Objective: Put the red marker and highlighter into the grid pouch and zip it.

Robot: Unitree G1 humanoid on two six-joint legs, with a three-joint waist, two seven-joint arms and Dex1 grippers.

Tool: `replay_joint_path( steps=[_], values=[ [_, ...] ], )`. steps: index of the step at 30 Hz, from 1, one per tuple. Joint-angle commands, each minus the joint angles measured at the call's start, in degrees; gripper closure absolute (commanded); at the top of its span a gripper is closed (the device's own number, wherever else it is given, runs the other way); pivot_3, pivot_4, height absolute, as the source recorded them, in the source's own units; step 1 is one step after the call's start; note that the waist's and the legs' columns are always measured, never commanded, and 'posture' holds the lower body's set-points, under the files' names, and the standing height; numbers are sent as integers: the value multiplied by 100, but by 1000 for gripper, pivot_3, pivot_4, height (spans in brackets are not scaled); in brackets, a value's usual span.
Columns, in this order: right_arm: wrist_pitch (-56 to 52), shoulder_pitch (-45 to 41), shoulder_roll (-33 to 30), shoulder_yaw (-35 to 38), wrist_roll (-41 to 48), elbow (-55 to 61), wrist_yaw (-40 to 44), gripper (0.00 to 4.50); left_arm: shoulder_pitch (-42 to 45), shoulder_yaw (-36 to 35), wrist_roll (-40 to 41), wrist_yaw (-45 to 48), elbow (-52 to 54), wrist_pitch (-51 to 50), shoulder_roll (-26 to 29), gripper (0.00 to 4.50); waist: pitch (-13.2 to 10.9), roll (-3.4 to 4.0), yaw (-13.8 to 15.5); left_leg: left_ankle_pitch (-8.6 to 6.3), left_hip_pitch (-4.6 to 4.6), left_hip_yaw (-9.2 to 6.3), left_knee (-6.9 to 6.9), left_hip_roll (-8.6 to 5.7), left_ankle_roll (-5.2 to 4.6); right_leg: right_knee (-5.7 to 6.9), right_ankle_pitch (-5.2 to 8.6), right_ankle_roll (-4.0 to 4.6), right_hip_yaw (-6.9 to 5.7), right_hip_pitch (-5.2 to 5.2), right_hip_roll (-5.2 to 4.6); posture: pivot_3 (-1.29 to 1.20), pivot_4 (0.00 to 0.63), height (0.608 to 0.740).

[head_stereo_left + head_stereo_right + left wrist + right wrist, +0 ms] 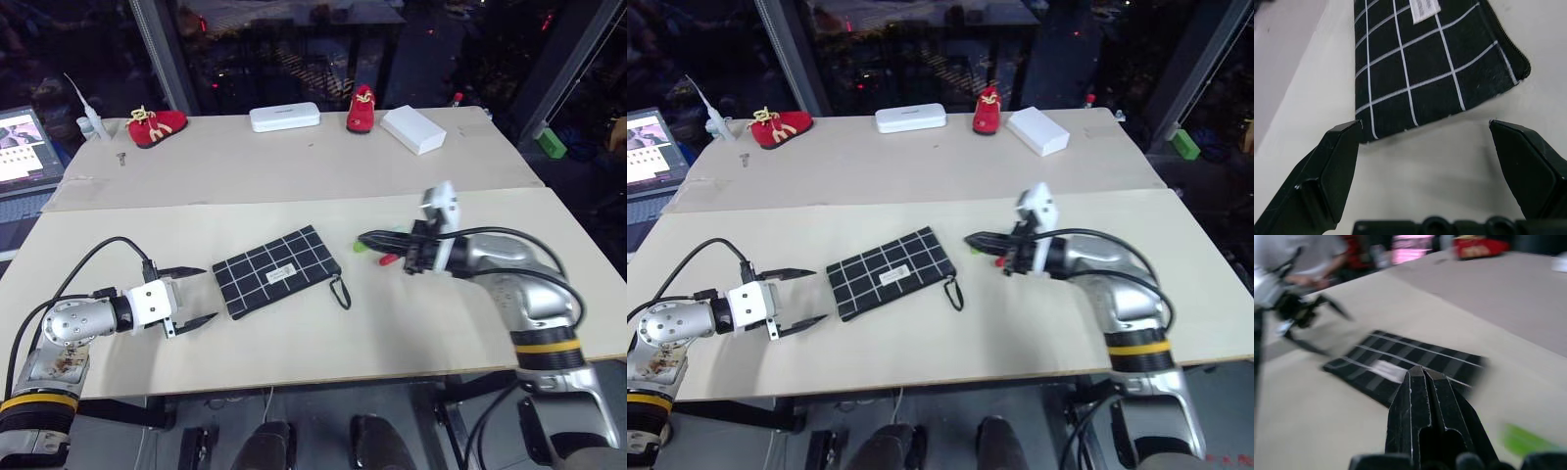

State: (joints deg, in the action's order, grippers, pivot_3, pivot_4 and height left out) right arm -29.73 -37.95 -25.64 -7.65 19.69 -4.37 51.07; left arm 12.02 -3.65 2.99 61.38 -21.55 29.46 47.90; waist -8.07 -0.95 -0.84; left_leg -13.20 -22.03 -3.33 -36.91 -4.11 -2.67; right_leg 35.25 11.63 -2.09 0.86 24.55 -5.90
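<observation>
The left hand has its two black fingers spread wide and holds nothing; the tips sit just beside the near short end of the grid pouch, one to each side of that edge, apart from the fabric. The right hand has its fingers pressed flat together with nothing between them, hanging above the counter just off the pouch's strap end.

The grid pouch lies flat on the pale, matte counter: a black woven rectangle crossed by thin white lines, with a small white label on its face, a zipper along one long edge and a black loop strap.

The highlighter, a translucent green stick, and the red marker lie near the pouch's strap end, partly hidden under the right hand.
</observation>
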Motion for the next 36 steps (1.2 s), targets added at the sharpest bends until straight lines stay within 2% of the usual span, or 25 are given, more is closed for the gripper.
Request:
replay_joint_path(
  steps=[1,4,8,14,22,28,32,36],
  values=[
    [172,-692,667,-596,-946,-681,-1016,4463,327,129,-112,-1,-28,331,121,0,0,0,-2,1,0,7,0,-1,1,8,-3,2,1,7,0,0,150,740],
    [289,-1068,1073,-771,-1362,-1327,-1425,4463,363,188,-84,-15,25,348,150,0,1,-1,3,1,-16,16,0,-4,5,56,-4,4,-5,50,-7,0,150,740],
    [542,-1237,1168,-1023,-1723,-1868,-1390,4463,336,192,-14,-31,136,297,178,0,1,-1,5,-1,-37,13,0,-6,6,74,-4,4,-20,71,-8,0,150,740],
    [419,-979,952,-1483,-1855,-1523,-459,4463,210,114,88,-59,168,286,217,0,0,0,-65,-4,-33,17,-1,-5,4,70,-3,4,-21,70,0,0,150,740],
    [702,-564,1049,-2167,-2741,-2062,-773,4463,260,160,136,-42,126,263,213,0,2,-2,-175,-3,18,23,-1,5,7,76,-3,5,-14,47,15,0,150,740],
    [982,-715,1042,-2000,-2969,-2492,-1006,4463,431,273,86,44,-105,430,190,0,2,-3,-157,-11,101,23,0,9,15,63,1,5,-15,-36,20,0,150,740],
    [1019,-843,1084,-1854,-2924,-2593,-1026,4463,396,489,0,257,-124,599,199,0,2,-3,-135,-11,116,23,0,8,15,59,2,4,-14,-39,20,0,150,740],
    [1036,-910,1182,-1803,-2946,-2710,-1063,4463,312,658,-33,365,-96,662,195,0,3,-4,-141,-12,92,23,0,8,15,63,1,6,-12,-28,19,0,150,740]
  ],
)
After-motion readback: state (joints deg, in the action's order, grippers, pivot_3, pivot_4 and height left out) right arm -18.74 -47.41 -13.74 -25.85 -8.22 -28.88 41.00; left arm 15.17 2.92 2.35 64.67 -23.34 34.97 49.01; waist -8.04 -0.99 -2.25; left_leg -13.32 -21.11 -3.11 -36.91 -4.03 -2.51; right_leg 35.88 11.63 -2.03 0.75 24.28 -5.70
